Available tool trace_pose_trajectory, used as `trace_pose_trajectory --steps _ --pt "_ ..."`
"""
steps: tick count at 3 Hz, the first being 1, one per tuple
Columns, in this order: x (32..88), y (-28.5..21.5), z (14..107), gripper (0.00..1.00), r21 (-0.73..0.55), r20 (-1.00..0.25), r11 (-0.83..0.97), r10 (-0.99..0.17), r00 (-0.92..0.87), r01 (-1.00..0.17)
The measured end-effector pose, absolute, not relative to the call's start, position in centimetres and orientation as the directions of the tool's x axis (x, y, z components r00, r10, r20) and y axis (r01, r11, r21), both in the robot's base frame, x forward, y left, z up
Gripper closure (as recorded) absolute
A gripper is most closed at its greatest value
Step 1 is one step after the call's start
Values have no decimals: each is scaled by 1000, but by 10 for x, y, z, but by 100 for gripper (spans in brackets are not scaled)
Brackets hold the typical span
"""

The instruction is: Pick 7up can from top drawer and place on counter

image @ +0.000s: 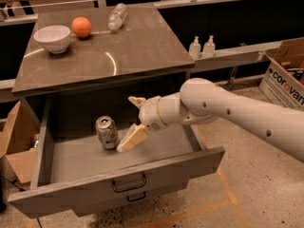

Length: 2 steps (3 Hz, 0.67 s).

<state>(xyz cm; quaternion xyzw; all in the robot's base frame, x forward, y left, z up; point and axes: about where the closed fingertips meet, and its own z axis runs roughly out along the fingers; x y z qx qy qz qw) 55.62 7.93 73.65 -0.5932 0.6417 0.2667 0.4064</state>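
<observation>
As gripper [125, 123] hovers spread, 7up can [107, 132] beside

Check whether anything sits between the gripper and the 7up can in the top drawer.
Nothing visible does. The gripper hangs open inside the top drawer, just right of the 7up can, which stands upright on the bare drawer floor. Only open space separates them.

The arm [237, 113] is a smooth, rounded white casing dotted with small dark screw holes. Its gripper [126, 124], below the tabletop [142, 46] front edge, has two cream-tan fingers [134, 137], spread apart.
</observation>
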Motion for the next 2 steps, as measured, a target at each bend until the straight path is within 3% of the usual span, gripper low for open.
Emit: trace_pose_trajectory --steps 2 --pt "564 105 701 0 -138 -855 101 -515 67 -985"
